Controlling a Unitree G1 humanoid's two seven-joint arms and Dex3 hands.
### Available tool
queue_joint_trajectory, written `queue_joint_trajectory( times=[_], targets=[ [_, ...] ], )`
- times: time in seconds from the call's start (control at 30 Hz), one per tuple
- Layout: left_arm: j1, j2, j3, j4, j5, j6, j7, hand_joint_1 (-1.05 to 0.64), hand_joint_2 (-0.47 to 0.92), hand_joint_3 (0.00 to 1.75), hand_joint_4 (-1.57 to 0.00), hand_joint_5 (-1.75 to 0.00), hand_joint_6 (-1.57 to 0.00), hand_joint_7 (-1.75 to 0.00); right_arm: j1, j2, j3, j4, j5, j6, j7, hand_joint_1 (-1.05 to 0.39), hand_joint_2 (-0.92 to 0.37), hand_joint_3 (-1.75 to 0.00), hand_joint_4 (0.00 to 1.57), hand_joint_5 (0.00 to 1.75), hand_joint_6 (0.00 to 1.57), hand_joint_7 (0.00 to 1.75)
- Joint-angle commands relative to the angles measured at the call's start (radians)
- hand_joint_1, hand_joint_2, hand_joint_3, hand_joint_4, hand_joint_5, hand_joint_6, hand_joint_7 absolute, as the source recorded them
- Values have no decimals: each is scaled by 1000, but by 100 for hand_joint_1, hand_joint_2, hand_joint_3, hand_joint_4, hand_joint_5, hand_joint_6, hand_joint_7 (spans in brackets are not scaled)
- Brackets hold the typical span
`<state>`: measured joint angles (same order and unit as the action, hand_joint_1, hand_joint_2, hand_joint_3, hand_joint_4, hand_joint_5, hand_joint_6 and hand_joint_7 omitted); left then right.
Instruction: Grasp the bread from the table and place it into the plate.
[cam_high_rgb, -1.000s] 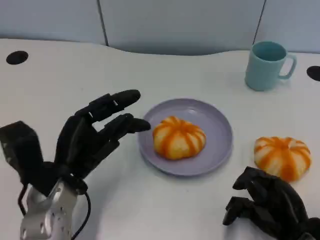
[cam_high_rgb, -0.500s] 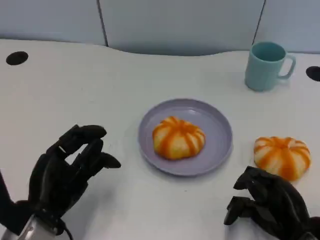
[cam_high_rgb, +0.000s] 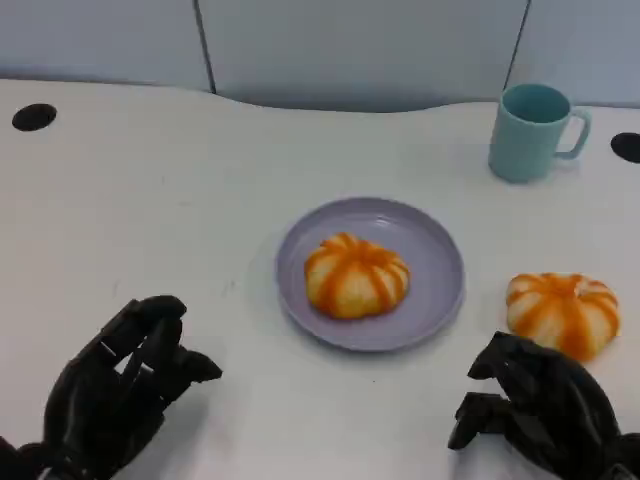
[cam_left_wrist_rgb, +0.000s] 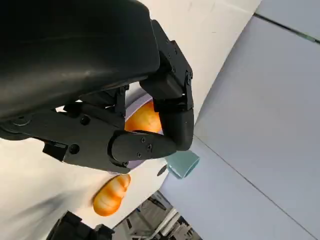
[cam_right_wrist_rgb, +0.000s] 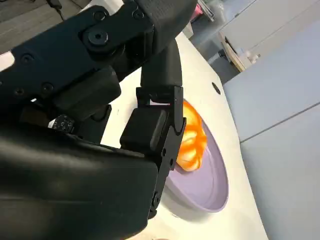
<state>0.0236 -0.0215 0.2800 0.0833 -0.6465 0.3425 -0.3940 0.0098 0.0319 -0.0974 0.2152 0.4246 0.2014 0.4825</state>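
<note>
Two breads on a white table (cam_high_rgb: 150, 180): one (cam_high_rgb: 357, 275) sat in the middle of the lavender plate (cam_high_rgb: 437, 262) at frame centre, the other (cam_high_rgb: 563, 314) lay on bare table at right, just off the plate's rim and not touching it. Stood a teal mug (cam_high_rgb: 530, 132) at upper right, handle turned to the right edge. Marked the tabletop with two black holes, one (cam_high_rgb: 34, 115) at far left, one (cam_high_rgb: 627, 146) at far right.

Moved above the table at lower left, the left hand (cam_high_rgb: 115, 395): fingers loosely curled and apart, holding nothing, well clear of the plate. Sat at lower right the right hand (cam_high_rgb: 535, 410), fingers bent downward over the table, nothing in them, just below the second bread without touching it.

In the left wrist view, showed the plated bread (cam_left_wrist_rgb: 145, 117) past the curled fingers (cam_left_wrist_rgb: 142, 145), with the other bread (cam_left_wrist_rgb: 111, 194) and the mug (cam_left_wrist_rgb: 181, 163) beyond. In the right wrist view, glimpsed the bread (cam_right_wrist_rgb: 192, 137) on the plate (cam_right_wrist_rgb: 212, 187) behind the right hand's fingers (cam_right_wrist_rgb: 155, 130).
</note>
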Motion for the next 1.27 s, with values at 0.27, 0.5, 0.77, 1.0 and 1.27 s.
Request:
queue_joint_trajectory(
  times=[0.27, 0.5, 0.77, 1.0, 1.27],
  targets=[
    [14, 3, -16, 28, 32, -37, -1, -28, 88, 37, -60, -162, -60, -124, -1, -37, -32, 13, 14, -15, 26, -87, -75, -1, 144, 80, 121, 86],
    [-2, -1, -18, 73, 43, -65, -16, -28, 83, 43, -64, -161, -65, -122, -17, -41, -44, 54, 5, -56, 44, -91, -75, -1, 146, 82, 128, 80],
    [-5, -5, -24, 89, 33, -58, -14, -28, 78, 52, -66, -158, -66, -119, -34, -44, -53, 90, 7, -68, 54, -88, -76, 0, 144, 81, 122, 84],
    [-8, -4, -15, 92, 35, -72, -9, -29, 81, 44, -66, -159, -67, -117, -29, -43, -43, 79, -5, -77, 49, -88, -77, 0, 143, 82, 125, 81],
    [-3, -6, -33, 90, 57, -93, -20, -29, 83, 43, -62, -161, -63, -123, -41, -55, -49, 116, -5, -95, 72, -89, -77, -1, 142, 84, 121, 85]
  ],
)
